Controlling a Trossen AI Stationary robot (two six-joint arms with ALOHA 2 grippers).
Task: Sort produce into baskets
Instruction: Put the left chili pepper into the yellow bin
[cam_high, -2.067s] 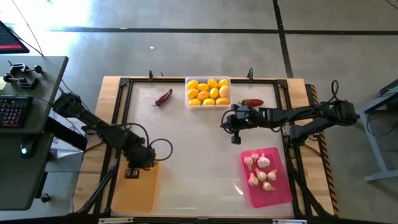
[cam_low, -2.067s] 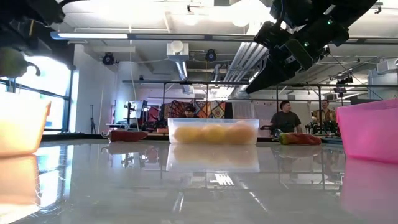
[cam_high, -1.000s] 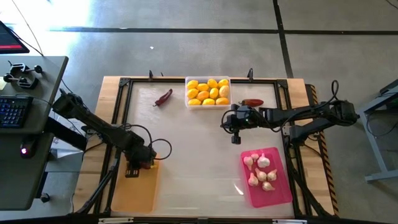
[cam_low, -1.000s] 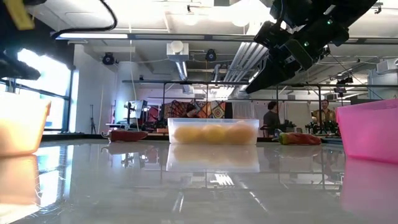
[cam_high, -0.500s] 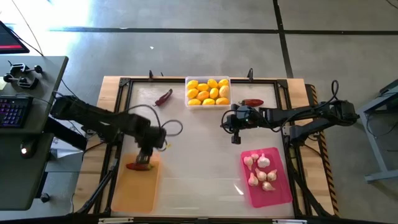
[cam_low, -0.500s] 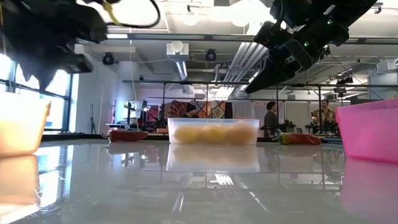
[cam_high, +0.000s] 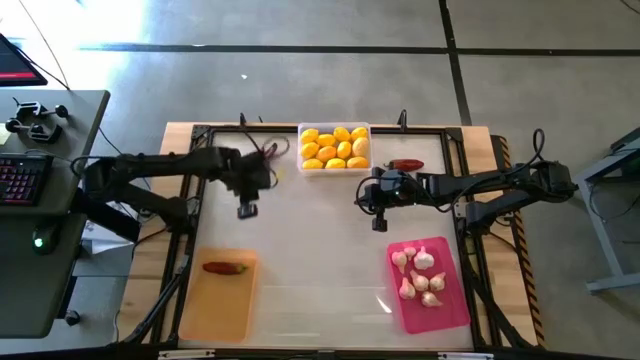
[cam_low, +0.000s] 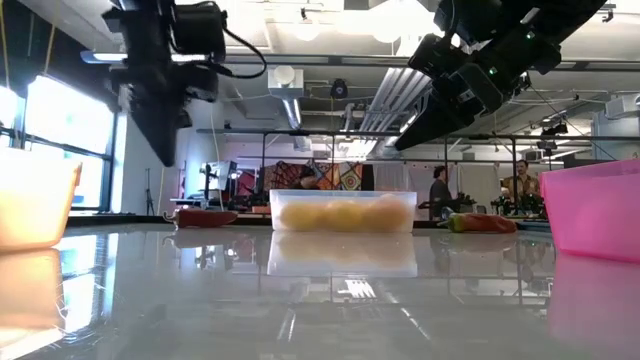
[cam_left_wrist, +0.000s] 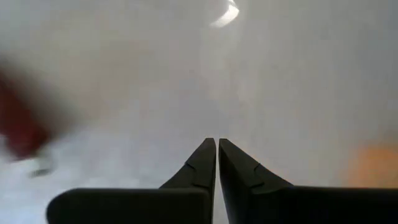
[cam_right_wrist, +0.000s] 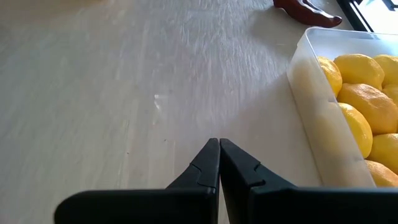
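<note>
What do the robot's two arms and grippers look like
Both arms are dark, nearly black, jointed links with black cables looping beside them. The left gripper and right gripper each end in two slim black fingers that taper to narrow pointed tips. No markings are visible on them.

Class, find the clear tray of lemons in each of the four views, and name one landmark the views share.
High view: clear tray of lemons, top centre of the table.
Low view: centre, at the table's far edge.
Left wrist view: not in it.
Right wrist view: right side.
Shared landmark: the chili pepper beside the tray.
</note>
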